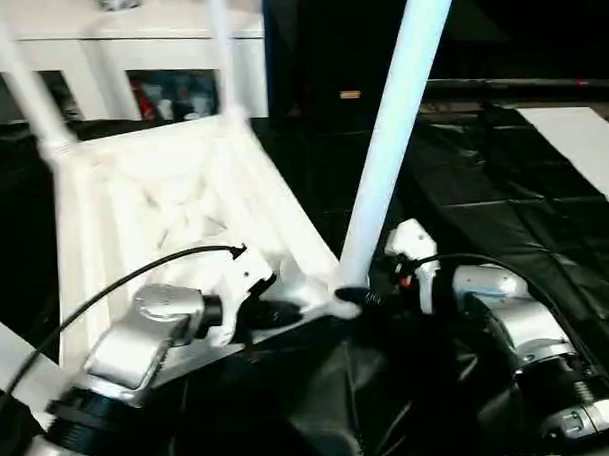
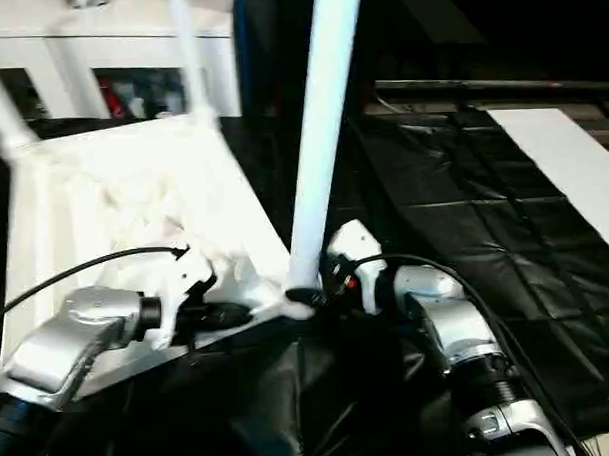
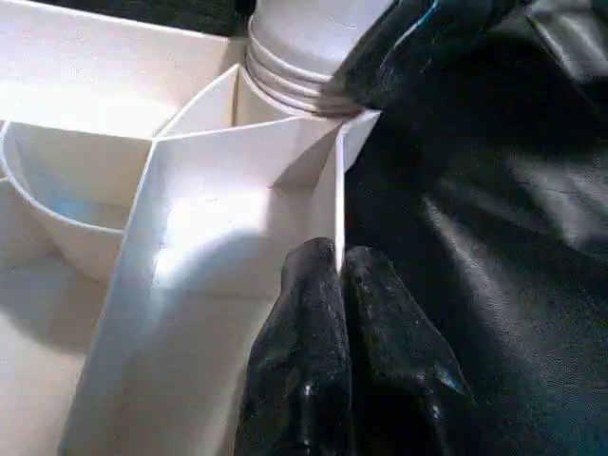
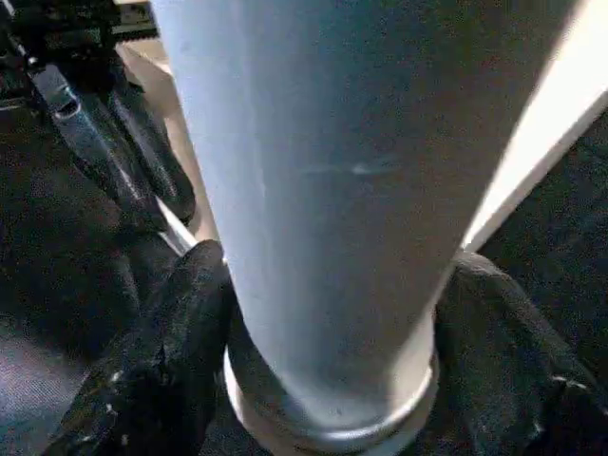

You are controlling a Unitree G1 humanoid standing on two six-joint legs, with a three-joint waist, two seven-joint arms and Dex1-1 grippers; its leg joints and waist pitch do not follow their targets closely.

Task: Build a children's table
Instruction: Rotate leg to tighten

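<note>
Tabletop (image 1: 174,203), underside up on black sheeting (image 2: 465,232), is pinched at its rim by the left claw (image 3: 339,285); the right claw (image 4: 323,313) is closed round a corner leg (image 1: 392,145).

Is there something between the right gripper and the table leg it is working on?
Nothing visible: the right gripper has a finger on each side of the leg, right above the corner socket.
</note>
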